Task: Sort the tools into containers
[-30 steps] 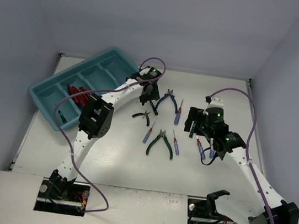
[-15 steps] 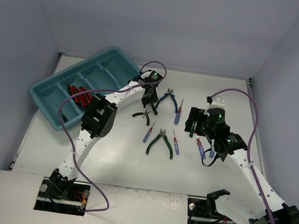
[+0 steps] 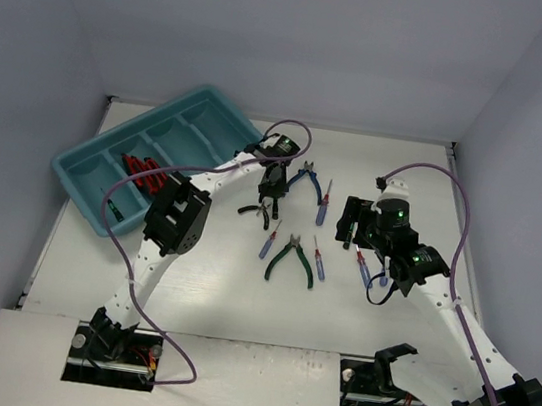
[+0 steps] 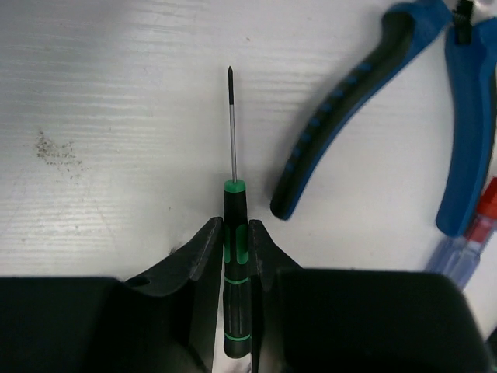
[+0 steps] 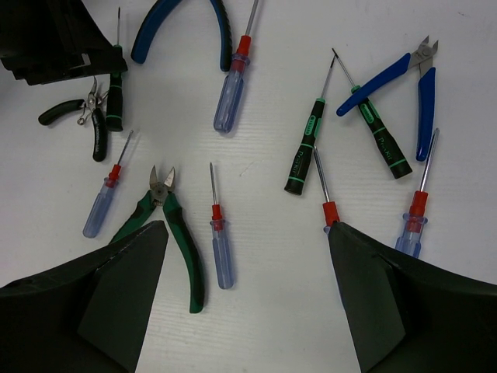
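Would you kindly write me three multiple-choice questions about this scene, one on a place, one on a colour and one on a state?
1. Where on the table does the teal tray sit?
A) far left
B) far right
C) near centre

2. What colour is the handle of the screwdriver between the left jaws?
A) red
B) yellow
C) green and black

3. How do the right jaws stand?
A) shut on pliers
B) open and empty
C) shut on nothing

Answers:
1 A, the top view shows it at the far left edge.
2 C, the left wrist view shows green bands on black.
3 B, the right wrist view shows them wide apart with nothing gripped.
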